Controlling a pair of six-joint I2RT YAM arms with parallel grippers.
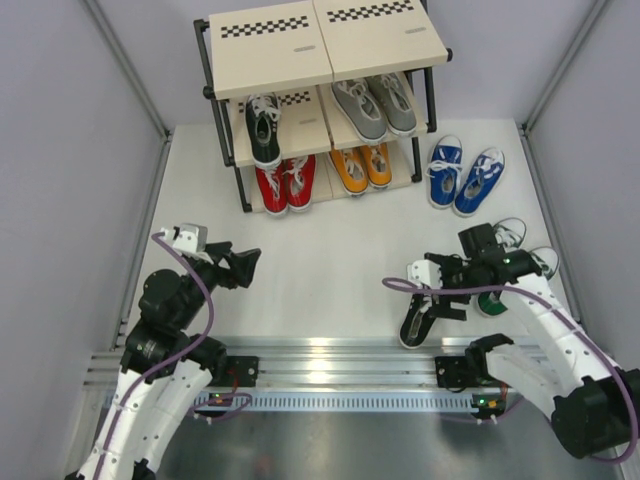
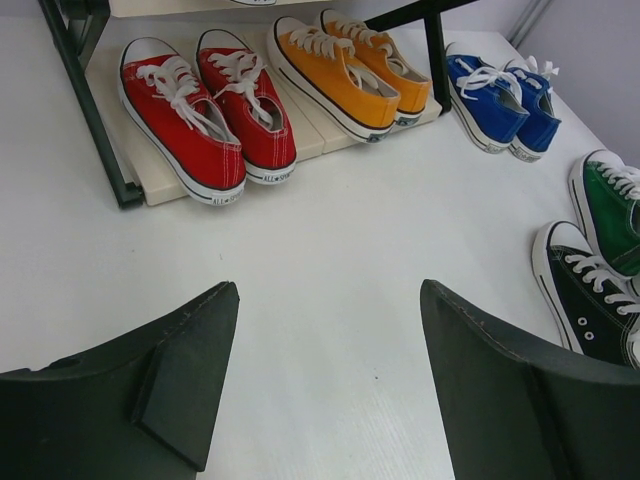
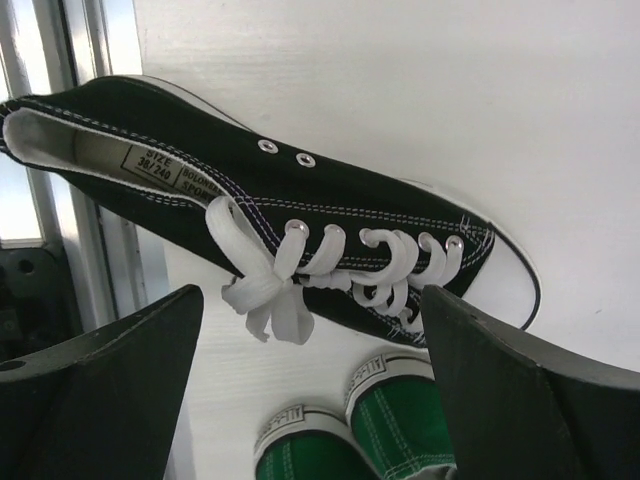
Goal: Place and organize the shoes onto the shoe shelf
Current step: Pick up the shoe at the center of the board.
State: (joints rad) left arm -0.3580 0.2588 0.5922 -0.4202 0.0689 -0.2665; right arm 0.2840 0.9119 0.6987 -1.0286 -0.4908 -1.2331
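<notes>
The right end effector (image 3: pixel 310 305) is open wide and holds nothing. Just past its fingers a black shoe (image 3: pixel 330 215) stands upright on the white table (image 3: pixel 400 80), with green shoes (image 3: pixel 400 430) close by. The left end effector (image 2: pixel 330 290) is open wide too, above the table. On the shoe shelf (image 1: pixel 270 50), red shoes (image 1: pixel 285 182) and orange shoes (image 1: pixel 362 167) sit at the bottom. A second black shoe (image 1: pixel 264 130) and grey shoes (image 1: pixel 375 105) sit in the middle. Blue shoes (image 1: pixel 465 178) stand on the table beside the shelf.
</notes>
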